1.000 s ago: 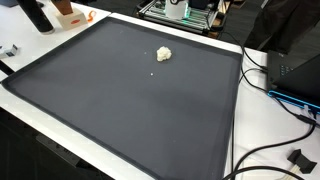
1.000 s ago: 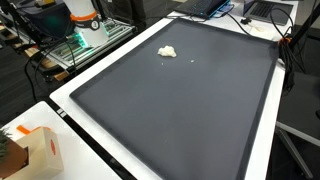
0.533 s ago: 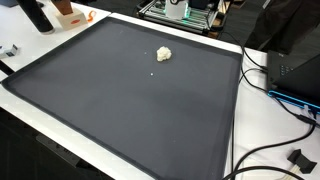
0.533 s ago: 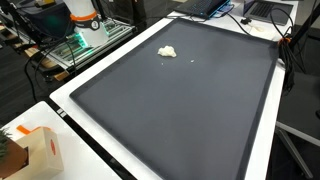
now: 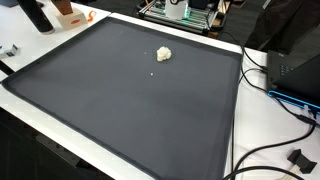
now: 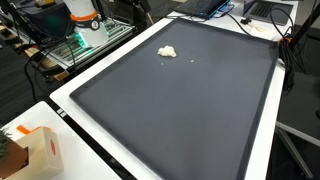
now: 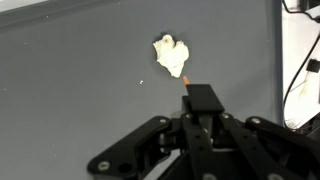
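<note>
Wrist view shows the hand [image 7: 203,101] near a white wad [image 7: 171,54].

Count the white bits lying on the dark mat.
2. A crumpled white lump lies on the mat, toward one edge. A tiny white crumb lies close beside it, not touching. Nothing seems hidden.

exterior: you look down obliquely across the mat [image 5: 120,110] from different corners
wrist: close, steep top-down
shared: white lump [image 7: 171,54], all views
</note>
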You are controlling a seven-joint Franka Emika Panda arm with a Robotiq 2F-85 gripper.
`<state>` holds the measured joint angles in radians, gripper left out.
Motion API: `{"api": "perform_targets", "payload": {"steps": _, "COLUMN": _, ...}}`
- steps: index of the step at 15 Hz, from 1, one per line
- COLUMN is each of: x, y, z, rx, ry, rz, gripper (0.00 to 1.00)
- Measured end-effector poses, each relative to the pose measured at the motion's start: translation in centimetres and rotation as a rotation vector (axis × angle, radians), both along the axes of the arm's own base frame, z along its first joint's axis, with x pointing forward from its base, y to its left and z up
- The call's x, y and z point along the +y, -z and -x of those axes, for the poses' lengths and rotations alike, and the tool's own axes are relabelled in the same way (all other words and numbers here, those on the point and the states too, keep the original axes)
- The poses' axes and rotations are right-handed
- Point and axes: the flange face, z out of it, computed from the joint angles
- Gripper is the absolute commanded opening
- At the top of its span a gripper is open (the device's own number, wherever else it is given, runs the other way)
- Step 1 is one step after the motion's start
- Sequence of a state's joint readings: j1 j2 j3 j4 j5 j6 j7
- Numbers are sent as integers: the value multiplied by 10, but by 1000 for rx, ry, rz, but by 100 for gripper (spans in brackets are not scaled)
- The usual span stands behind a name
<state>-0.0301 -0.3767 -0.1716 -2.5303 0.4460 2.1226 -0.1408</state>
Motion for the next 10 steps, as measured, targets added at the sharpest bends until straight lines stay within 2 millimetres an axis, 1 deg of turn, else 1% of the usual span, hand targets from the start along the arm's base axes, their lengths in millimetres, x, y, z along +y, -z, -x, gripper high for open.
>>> {"api": "perform_targets", "payload": {"steps": 6, "x": -6, "y": 58, "z": -13, "rx": 93, "ry": 157, "rz": -104, "gripper": 3}}
{"api": "perform_targets", "payload": {"steps": 10, "x": -11, "y": 87, "z": -17, "rx": 168, "ry": 266, "rz": -152, "gripper": 3}}
